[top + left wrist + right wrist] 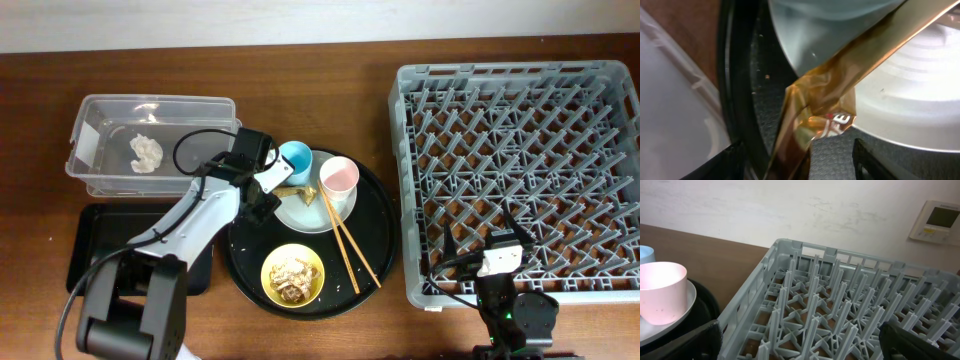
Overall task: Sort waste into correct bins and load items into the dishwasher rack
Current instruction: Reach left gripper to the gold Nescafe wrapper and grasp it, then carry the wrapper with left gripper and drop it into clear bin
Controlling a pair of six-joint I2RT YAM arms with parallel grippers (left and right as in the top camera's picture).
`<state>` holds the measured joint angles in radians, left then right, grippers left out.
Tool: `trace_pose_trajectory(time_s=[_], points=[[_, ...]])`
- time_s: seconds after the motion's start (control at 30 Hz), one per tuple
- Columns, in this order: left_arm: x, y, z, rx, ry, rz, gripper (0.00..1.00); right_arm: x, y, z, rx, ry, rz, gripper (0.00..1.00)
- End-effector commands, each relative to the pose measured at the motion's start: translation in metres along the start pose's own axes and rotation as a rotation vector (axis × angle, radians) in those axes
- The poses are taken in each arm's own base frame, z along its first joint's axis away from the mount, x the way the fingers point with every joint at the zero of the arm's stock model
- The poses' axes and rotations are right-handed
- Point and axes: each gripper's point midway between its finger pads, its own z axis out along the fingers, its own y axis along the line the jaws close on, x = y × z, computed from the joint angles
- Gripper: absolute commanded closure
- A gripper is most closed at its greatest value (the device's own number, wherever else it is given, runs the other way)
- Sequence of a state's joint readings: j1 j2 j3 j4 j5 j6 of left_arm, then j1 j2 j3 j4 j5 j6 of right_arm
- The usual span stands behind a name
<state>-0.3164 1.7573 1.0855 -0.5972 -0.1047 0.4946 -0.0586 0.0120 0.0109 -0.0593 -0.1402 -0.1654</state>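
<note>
1. Our left claw (796,150) is open. Its two fingers stand apart, one on each side of the gold-brown wrapper (825,112), and they do not squeeze it.
2. The wrapper lies on the pale plate (300,215), with one end sticking out over its edge, near the blue cup (295,157).
3. Our right claw (800,330) is wide open and holds nothing. It hangs over the grey rack (403,200).
4. The white tissue (146,152) lies in the clear tub (150,99).
5. The pink cup (339,177) stands on the plate. The chopsticks (348,243) lie from the plate across the round tray.
6. The yellow bowl (265,270) sits on the round tray with food bits (292,278) in it.
</note>
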Motion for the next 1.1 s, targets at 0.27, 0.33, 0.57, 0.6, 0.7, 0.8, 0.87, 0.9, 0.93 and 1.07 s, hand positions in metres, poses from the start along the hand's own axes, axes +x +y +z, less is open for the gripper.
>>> trace_pose_trajectory(time_s=[0.27, 0.33, 0.57, 0.6, 0.7, 0.8, 0.87, 0.9, 0.93, 1.07], points=[[0.010, -0.005, -0.009, 0.023, 0.027, 0.018, 0.99, 0.003, 0.000, 0.000, 0.000, 0.006, -0.001, 0.02], [0.007, -0.004, -0.033, 0.009, -0.010, -0.026, 0.99, 0.003, 0.000, 0.000, 0.000, 0.006, -0.001, 0.01], [0.004, 0.011, -0.133, -0.088, -0.230, -0.223, 1.00, 0.003, 0.000, 0.000, 0.000, 0.005, -0.001, 0.02], [0.001, 0.024, -0.156, -0.143, -0.303, -0.308, 0.99, 0.003, 0.000, 0.000, 0.000, 0.005, -0.001, 0.02], [0.002, 0.064, -0.209, -0.314, -0.484, -0.517, 1.00, 0.003, 0.000, 0.000, 0.000, 0.006, -0.001, 0.02], [0.008, 0.102, -0.233, -0.411, -0.590, -0.666, 1.00, 0.003, 0.000, 0.000, 0.000, 0.006, -0.001, 0.02], [0.020, 0.125, -0.216, -0.442, -0.544, -0.737, 0.99, 0.003, 0.000, 0.000, 0.000, 0.006, -0.001, 0.02], [0.025, 0.135, -0.203, -0.449, -0.511, -0.768, 1.00, 0.003, 0.000, 0.000, 0.000, 0.005, -0.001, 0.02], [0.032, 0.147, -0.185, -0.458, -0.464, -0.795, 0.99, 0.003, 0.000, 0.000, 0.000, 0.005, -0.001, 0.02], [0.047, 0.182, -0.111, -0.460, -0.334, -0.863, 0.85, 0.003, 0.000, 0.000, 0.000, 0.005, -0.001, 0.02]])
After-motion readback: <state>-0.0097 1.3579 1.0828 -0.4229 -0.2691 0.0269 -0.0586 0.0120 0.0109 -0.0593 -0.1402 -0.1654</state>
